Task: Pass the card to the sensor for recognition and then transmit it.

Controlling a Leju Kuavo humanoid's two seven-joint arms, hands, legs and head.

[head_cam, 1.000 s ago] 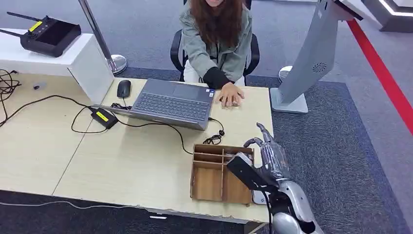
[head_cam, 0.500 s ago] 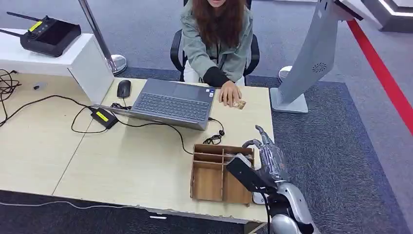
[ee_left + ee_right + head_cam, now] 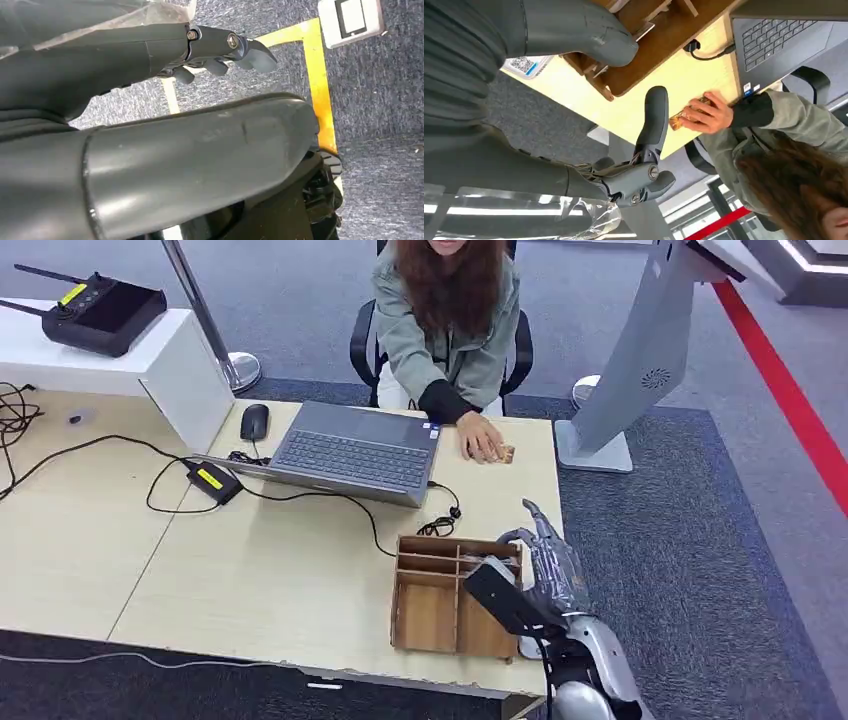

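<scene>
Here the right hand (image 3: 545,545) hovers just past the wooden organizer (image 3: 452,592), off that box's right-hand edge and over the rim of the counter (image 3: 250,570); its fingers (image 3: 651,122) are spread apart, one stretched out straight, and it holds nothing. The left hand (image 3: 220,50) hangs over grey carpet crossed by yellow tape (image 3: 315,75), fingers partly curled with nothing between them. Beyond the organizer, toward the far edge of the counter, lies the card (image 3: 506,453), a small brownish piece flat on the surface, with a person's hand (image 3: 481,437) resting on it; in the right wrist view the card (image 3: 684,117) peeps out from under those fingertips. The card is well apart from the right hand. Left of the card sits an open laptop (image 3: 350,450), its cable (image 3: 440,520) running back toward the organizer. The person (image 3: 445,315) sits on a chair behind the counter. Right of the counter stands a grey kiosk stand (image 3: 625,380) on the carpet
</scene>
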